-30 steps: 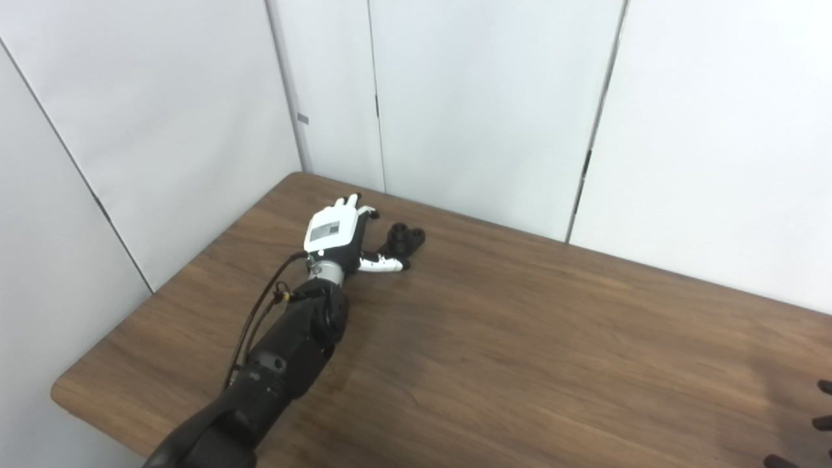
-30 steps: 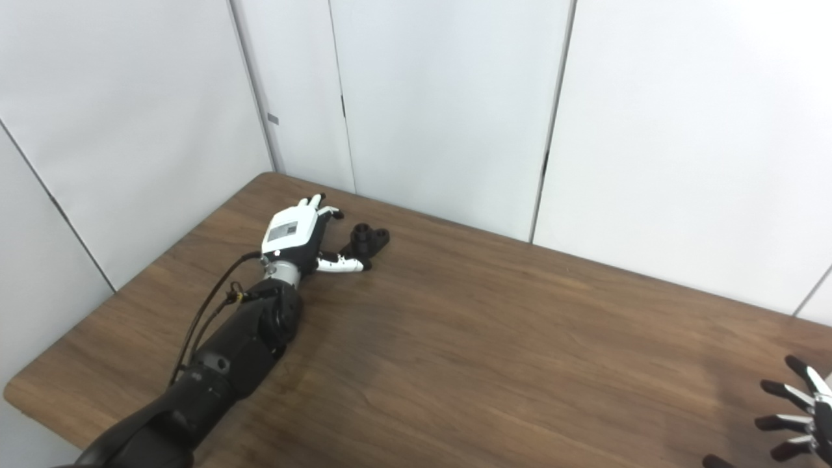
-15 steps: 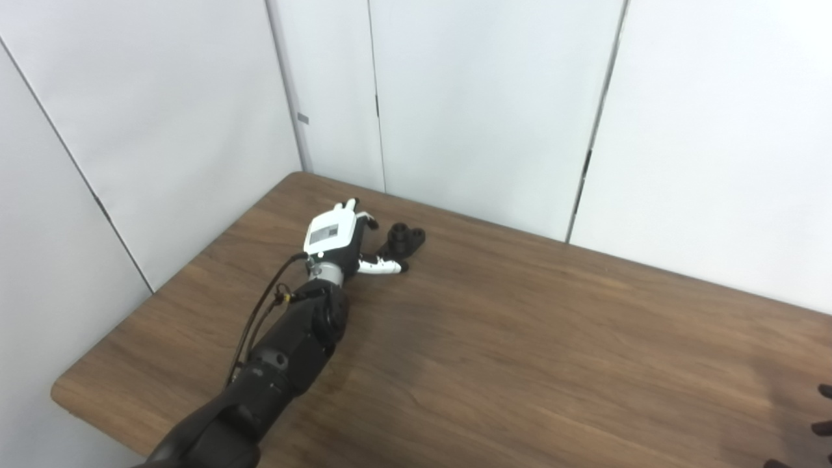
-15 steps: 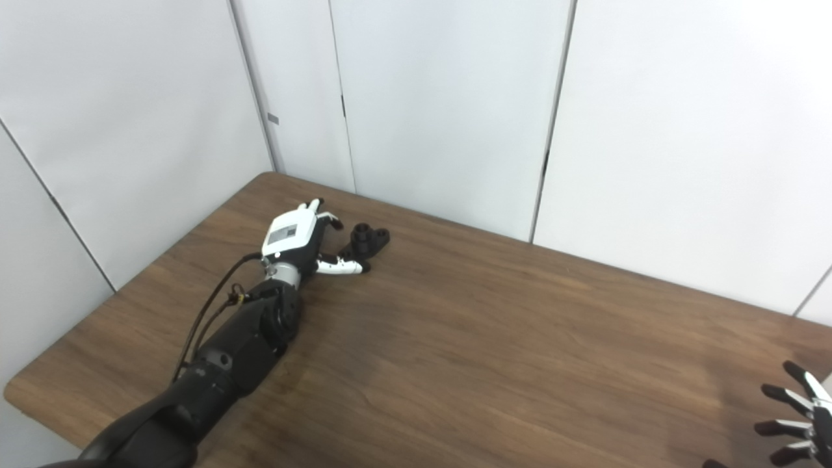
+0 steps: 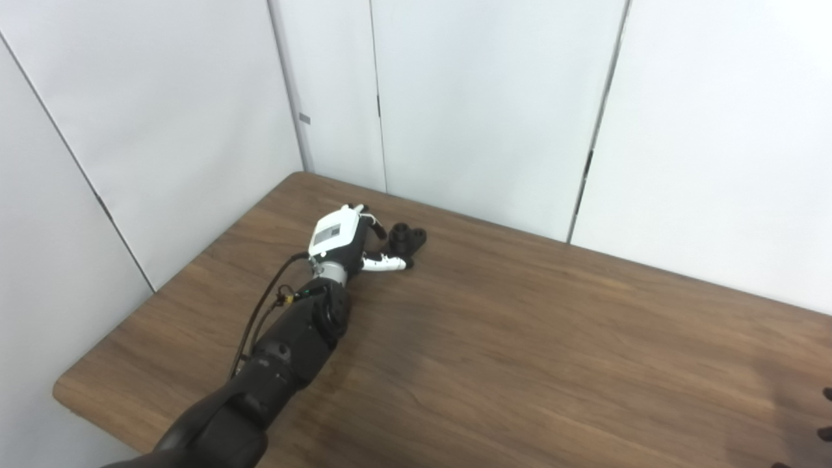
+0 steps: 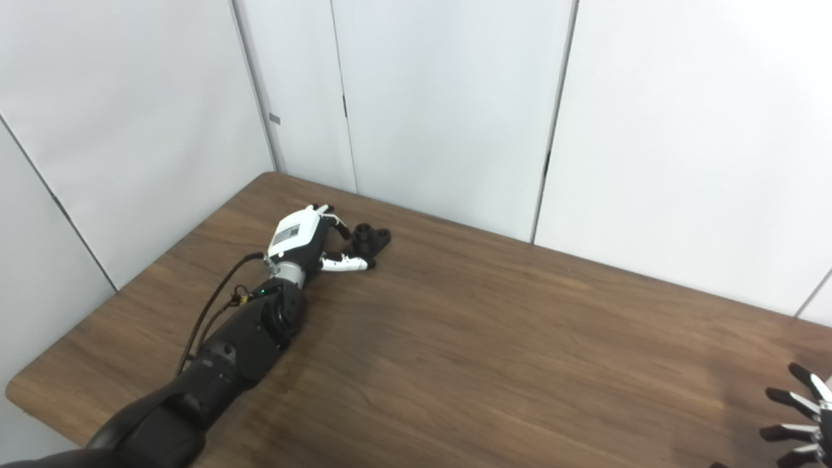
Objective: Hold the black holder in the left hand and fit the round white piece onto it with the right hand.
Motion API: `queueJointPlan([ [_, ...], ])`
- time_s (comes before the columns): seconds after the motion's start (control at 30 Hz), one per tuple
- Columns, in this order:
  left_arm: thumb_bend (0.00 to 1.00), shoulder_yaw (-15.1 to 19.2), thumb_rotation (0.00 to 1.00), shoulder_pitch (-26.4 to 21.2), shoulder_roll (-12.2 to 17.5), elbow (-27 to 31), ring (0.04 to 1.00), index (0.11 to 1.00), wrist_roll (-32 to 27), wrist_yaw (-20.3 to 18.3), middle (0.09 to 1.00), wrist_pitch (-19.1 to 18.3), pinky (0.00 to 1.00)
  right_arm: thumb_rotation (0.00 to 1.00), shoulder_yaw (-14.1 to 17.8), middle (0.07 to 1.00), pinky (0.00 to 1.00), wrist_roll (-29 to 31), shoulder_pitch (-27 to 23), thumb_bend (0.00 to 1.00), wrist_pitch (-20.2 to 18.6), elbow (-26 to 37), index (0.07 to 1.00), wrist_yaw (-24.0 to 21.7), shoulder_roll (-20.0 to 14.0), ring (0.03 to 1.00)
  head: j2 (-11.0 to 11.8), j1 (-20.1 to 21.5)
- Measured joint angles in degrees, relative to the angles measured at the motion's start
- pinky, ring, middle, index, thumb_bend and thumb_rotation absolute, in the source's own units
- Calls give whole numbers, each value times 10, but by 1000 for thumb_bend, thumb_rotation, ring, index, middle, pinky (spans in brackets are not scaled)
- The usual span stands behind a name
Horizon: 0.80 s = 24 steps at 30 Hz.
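Near the far left corner of the table [image 5: 520, 364] sits the black holder [image 5: 407, 238], a small dark piece with rounded knobs on top, resting on the wood close to the back edge. It lies on the tabletop, not lifted. No round white piece can be made out in either view.

Just beside the holder, on its left and near side, is the left hand [image 5: 344, 239], its white back turned up and its palm angled toward the holder. Its fingers [image 5: 372, 222] curl round toward the holder's far left side, while the white thumb [image 5: 386, 263] stretches along the table in front of the holder, its dark tip at the holder's near edge. The hand is partly closed round the holder without clearly gripping it: fingers and thumb are apart, with the holder standing in the opening between them. Whether any fingertip actually touches the holder cannot be told at this size. The black forearm runs back from the hand toward the lower left edge of the picture, with a thin cable looping beside the wrist.

Well apart, at the lower right edge of the right eye view, the right hand [image 6: 803, 416] shows only as several dark-tipped fingers [image 6: 783, 395] spread apart above the table, holding nothing; the rest of it is cut off by the frame.

Dark brown wood grain covers the tabletop, which has a rounded corner at the near left. Plain white wall panels with narrow dark seams enclose the table at the back and the left.
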<state>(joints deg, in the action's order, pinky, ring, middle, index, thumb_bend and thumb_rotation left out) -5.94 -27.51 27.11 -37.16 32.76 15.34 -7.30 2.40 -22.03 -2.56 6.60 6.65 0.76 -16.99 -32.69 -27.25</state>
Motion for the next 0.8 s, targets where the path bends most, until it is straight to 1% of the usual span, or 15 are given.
queueJointPlan([
  [0.03,642,0,185,0,0,-4,998,525,-6,0,913,7,910,144,0,777,392,0,2,625,0,5,901,0,0,591,-1,0],
  [0.07,582,0,134,-1,0,-6,988,507,-11,1,899,14,911,141,0,777,394,0,3,624,0,9,901,0,0,592,-1,0],
  [0.13,534,-4,90,-4,-1,-12,972,490,-14,3,877,24,910,141,1,781,400,0,3,618,0,9,901,0,0,598,-2,0],
  [0.27,523,-11,78,-11,-2,-25,950,483,-18,3,859,36,925,140,3,780,402,0,5,609,0,9,898,0,1,600,-3,0],
  [0.43,523,-21,72,-11,0,-25,934,481,-20,3,844,43,901,128,5,772,395,3,9,606,0,9,887,0,2,589,-6,3],
  [0.57,523,-25,72,-10,1,-22,940,480,-26,3,843,44,908,131,6,771,396,4,10,602,1,8,884,1,3,586,-7,3],
  [0.6,523,-26,73,-10,1,-20,935,480,-26,2,842,44,886,137,6,771,396,4,10,599,1,8,885,1,3,587,-7,3],
  [0.73,524,-36,69,-3,3,0,944,479,-29,-11,841,44,881,141,6,774,410,3,9,588,1,7,887,2,3,597,-8,6],
  [0.8,524,-38,66,6,4,18,951,480,-31,-20,849,49,876,140,5,778,423,3,9,584,1,7,887,2,3,604,-9,16],
])
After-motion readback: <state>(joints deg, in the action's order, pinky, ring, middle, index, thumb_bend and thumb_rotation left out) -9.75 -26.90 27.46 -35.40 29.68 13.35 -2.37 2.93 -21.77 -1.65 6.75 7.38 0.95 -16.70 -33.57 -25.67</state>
